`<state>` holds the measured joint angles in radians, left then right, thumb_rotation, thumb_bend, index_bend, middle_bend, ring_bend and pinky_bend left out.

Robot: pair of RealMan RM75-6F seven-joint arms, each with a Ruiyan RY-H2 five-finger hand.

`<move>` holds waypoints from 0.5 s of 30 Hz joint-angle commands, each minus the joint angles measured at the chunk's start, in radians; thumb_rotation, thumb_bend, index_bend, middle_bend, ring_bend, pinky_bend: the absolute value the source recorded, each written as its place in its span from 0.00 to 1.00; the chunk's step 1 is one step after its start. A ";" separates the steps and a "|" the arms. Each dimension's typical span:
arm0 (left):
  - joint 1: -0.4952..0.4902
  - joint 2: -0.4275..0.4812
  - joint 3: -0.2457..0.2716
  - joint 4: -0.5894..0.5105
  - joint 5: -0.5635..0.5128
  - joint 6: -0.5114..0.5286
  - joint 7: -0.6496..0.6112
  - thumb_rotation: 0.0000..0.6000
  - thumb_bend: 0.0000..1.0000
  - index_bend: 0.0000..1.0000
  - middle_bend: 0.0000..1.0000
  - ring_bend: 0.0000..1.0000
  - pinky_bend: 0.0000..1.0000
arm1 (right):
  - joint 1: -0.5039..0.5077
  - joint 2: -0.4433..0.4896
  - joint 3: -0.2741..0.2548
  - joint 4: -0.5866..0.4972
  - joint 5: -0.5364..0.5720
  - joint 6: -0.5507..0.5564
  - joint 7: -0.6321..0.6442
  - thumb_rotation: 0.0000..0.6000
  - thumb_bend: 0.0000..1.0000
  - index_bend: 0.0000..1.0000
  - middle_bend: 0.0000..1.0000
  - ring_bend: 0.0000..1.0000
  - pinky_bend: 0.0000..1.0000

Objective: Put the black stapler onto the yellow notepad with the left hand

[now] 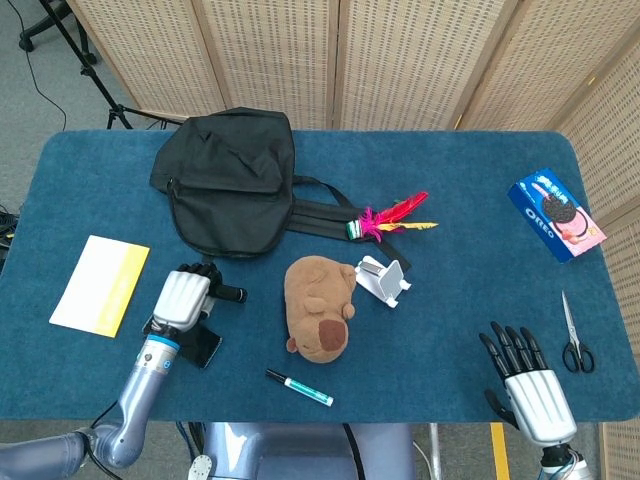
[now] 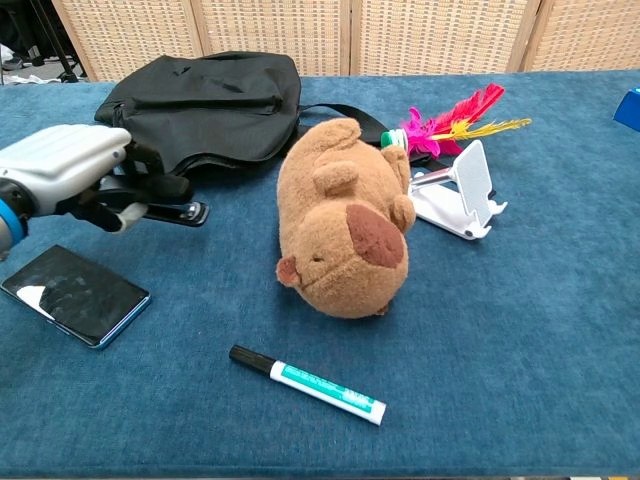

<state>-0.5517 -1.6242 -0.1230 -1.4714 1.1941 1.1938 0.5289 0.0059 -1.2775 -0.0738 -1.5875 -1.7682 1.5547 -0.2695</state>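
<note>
Black stapler (image 2: 168, 211) in left hand (image 2: 70, 170), lengthwise left-right (nose toward plush (image 2: 345, 225)).

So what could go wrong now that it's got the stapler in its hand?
The left hand grips the black stapler by one end, the rest sticking out, so it might slip or tip. Carrying it to the yellow notepad, the hand passes near the phone and could nudge it.
</note>
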 commanded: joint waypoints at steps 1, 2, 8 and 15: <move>0.001 0.053 0.014 0.043 0.022 -0.025 -0.027 1.00 0.49 0.75 0.39 0.35 0.41 | 0.000 -0.003 -0.001 0.000 0.000 -0.004 -0.006 1.00 0.34 0.07 0.00 0.00 0.00; 0.001 0.066 0.017 0.054 0.029 -0.030 -0.041 1.00 0.49 0.75 0.39 0.35 0.41 | 0.000 -0.004 -0.001 0.001 0.000 -0.005 -0.009 1.00 0.34 0.07 0.00 0.00 0.00; 0.009 0.109 0.029 0.117 0.065 -0.037 -0.104 1.00 0.49 0.75 0.39 0.35 0.41 | 0.001 -0.009 -0.003 0.003 0.002 -0.014 -0.018 1.00 0.34 0.07 0.00 0.00 0.00; 0.028 0.161 0.042 0.182 0.092 -0.041 -0.173 1.00 0.49 0.75 0.39 0.35 0.41 | 0.001 -0.010 -0.001 0.003 0.004 -0.012 -0.019 1.00 0.34 0.07 0.00 0.00 0.00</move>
<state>-0.5330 -1.4776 -0.0865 -1.3055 1.2799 1.1518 0.3692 0.0066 -1.2875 -0.0748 -1.5843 -1.7648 1.5424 -0.2885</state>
